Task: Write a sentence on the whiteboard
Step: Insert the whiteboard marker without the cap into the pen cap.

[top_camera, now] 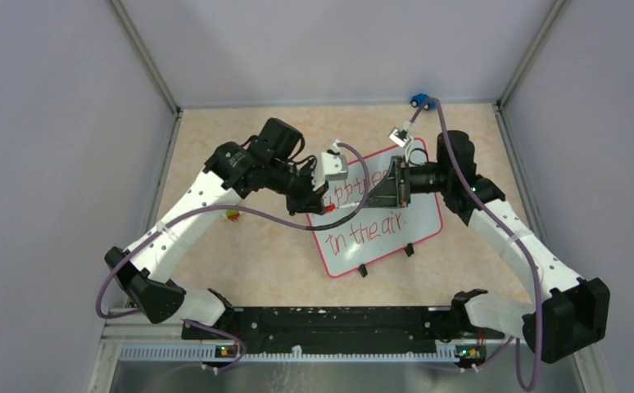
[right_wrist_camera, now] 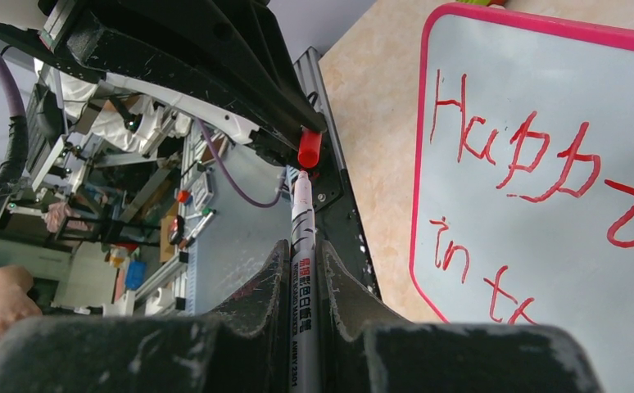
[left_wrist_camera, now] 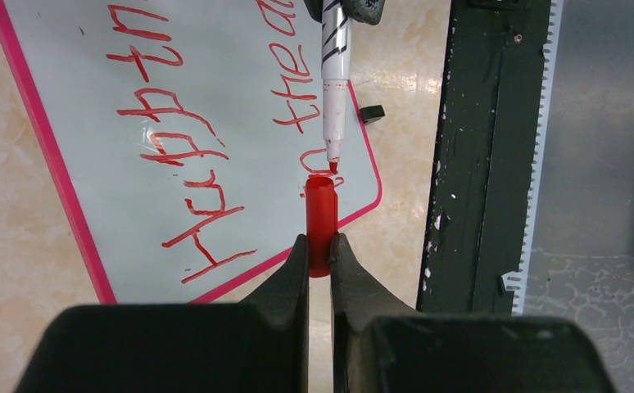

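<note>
The whiteboard [top_camera: 408,233] lies flat mid-table with its pink frame. The sentence [top_camera: 365,230] is in red; "in the air" reads in the top view, and the first line is partly hidden by the grippers. My left gripper [left_wrist_camera: 319,246] is shut on a red marker cap [left_wrist_camera: 321,221], held above the board's corner. My right gripper [right_wrist_camera: 301,250] is shut on a white marker [right_wrist_camera: 303,233]. The marker's red tip [left_wrist_camera: 332,166] points at the cap's open end, just short of it. In the top view the two grippers [top_camera: 323,205] [top_camera: 386,192] face each other over the board.
A small blue toy [top_camera: 419,100] sits at the back edge. A small yellow and red toy [top_camera: 233,215] lies left of the board. The black base rail [top_camera: 330,321] runs along the near edge. Grey walls enclose the table on three sides.
</note>
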Available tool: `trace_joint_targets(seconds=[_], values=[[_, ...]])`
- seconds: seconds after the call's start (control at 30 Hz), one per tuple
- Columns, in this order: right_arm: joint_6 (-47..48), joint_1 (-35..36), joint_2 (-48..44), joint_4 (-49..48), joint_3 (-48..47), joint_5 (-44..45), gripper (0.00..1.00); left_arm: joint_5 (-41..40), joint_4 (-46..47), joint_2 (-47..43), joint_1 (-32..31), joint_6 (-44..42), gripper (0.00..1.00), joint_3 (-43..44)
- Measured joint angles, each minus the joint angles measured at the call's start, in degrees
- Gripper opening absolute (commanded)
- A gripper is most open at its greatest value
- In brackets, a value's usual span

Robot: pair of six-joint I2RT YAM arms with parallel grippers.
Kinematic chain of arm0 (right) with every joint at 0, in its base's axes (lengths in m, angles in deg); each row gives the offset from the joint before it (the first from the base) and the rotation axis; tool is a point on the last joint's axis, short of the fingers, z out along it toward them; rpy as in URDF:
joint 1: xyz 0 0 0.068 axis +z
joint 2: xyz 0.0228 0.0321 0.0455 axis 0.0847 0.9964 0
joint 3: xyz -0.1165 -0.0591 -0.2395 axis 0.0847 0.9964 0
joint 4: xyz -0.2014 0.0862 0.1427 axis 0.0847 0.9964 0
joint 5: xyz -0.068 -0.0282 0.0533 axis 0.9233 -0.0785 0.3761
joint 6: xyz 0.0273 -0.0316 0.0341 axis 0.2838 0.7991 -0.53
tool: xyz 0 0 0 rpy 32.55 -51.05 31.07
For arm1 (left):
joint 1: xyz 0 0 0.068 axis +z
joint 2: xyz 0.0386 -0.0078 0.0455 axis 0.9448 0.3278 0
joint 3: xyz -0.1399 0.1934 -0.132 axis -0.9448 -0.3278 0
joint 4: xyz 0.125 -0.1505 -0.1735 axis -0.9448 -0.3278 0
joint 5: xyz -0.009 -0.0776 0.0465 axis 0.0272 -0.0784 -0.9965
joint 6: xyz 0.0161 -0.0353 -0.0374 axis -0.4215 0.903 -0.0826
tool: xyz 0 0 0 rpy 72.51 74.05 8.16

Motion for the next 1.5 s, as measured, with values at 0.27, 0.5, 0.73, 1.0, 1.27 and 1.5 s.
trace_joint_targets(seconds=[0.27, 0.5, 0.73, 1.0, 1.27, 1.5], values=[[0.17, 0.26, 0.07, 0.0, 0.0, 0.02, 0.0, -0.02, -0.02, 0.0, -0.59, -0.09, 0.0, 0.0], [0.24, 0.59, 0.48, 0.07, 0.0, 0.07, 0.0, 0.0, -0.02, 0.0, -1.18, -0.31, 0.0, 0.0], [0.81, 1.36, 0.76, 0.39, 0.0, 0.04, 0.0, -0.07, -0.09, 0.02, -1.99, -0.46, 0.0, 0.02], [1.44, 3.15, 2.67, 0.24, -0.02, 0.68, 0.0, -1.77, -0.76, 2.75, -3.72, 0.26, 0.0, 2.16], [2.25, 3.85, 4.5, -0.44, -0.11, 2.1, 0.0, -4.33, -1.44, 5.53, -4.11, 4.17, 0.1, 4.11], [-0.35, -0.13, 6.08, -2.6, -3.08, -1.66, 0.0, -3.78, 2.6, 5.53, -2.58, 8.11, 0.46, 7.91]])
